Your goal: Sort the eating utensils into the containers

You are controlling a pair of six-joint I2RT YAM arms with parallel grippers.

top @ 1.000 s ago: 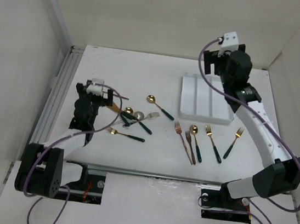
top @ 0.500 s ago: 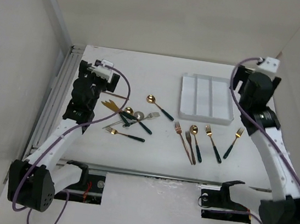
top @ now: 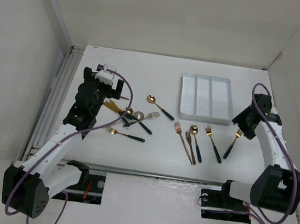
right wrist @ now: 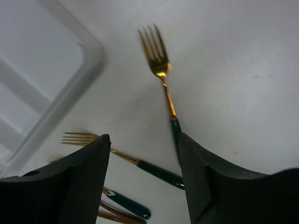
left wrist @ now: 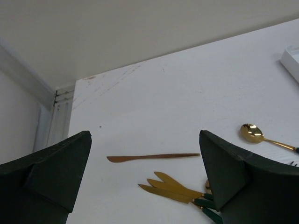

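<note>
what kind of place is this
Likely a robot lab test cell: plain white walls box in the table, two robot arms are bolted at its near edge, cutlery lies loose by a three-compartment tray.

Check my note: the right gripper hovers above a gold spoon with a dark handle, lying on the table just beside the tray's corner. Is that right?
One thing is wrong: it is a fork, not a spoon; the right wrist view shows its tines. The rest holds: the right gripper hovers above it, on the table beside the tray corner.
</note>
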